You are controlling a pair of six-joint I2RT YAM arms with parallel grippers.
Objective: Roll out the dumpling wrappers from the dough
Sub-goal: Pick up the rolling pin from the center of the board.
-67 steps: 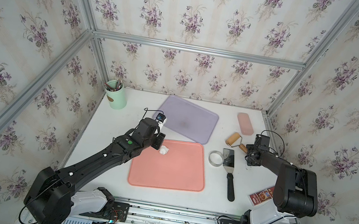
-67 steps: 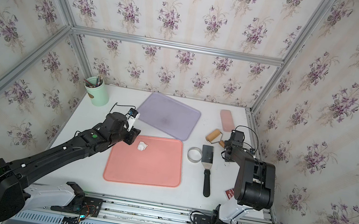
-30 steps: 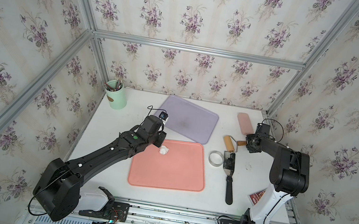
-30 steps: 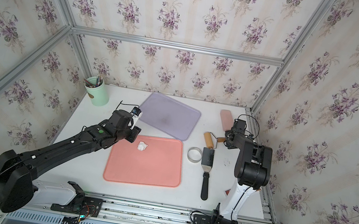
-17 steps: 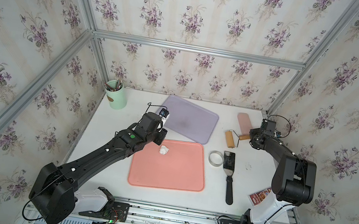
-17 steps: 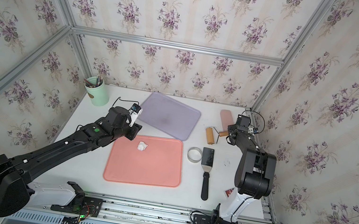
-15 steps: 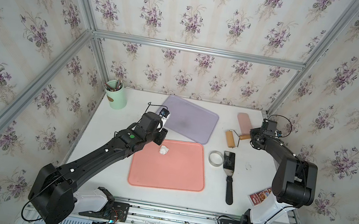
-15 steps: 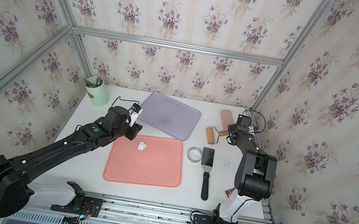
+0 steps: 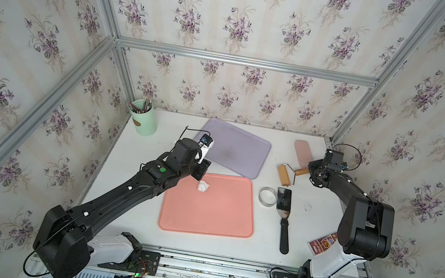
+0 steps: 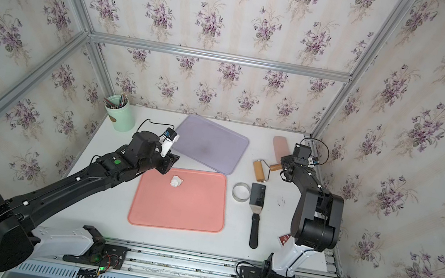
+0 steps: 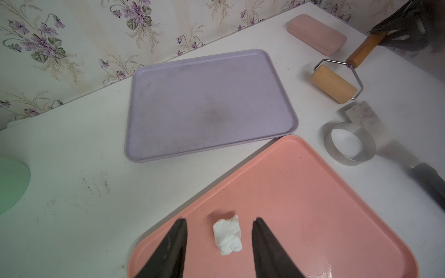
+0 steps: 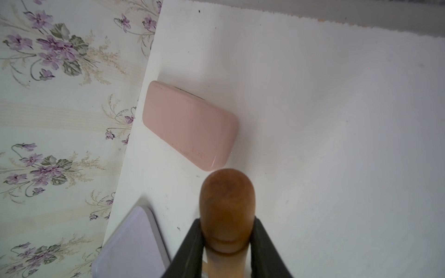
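- Finding the dough (image 11: 227, 234) lying as a small lumpy white mass on the pink tray (image 11: 313, 192), near the tray's far edge toward the left arm's side, and not yet flattened.
- Seeing the left pincer (image 11: 219, 219) hanging part open high above the tray's far edge, near the dough and touching nothing.
- Seeing the right pincer (image 12: 226, 240) clenching the wooden handle of the roller (image 9: 283, 174) close to the handle's rounded end, well apart from the dough.
- Fearing a twist or slip of the handle between the fingers under rolling pressure, because of a grasp so near the end.
- Fearing a knock against the metal ring (image 9: 267, 196) or the spatula (image 9: 283, 206), both lying on the worktop (image 9: 308, 223) between the roller and the pink tray.
- Fearing a clash of the two arms, because of the left pincer hovering near the dough in the roller's likely path.
- Fearing also a ride-up on the tray's rim, a sticking of soft dough to the barrel, or a slide of the unheld tray.
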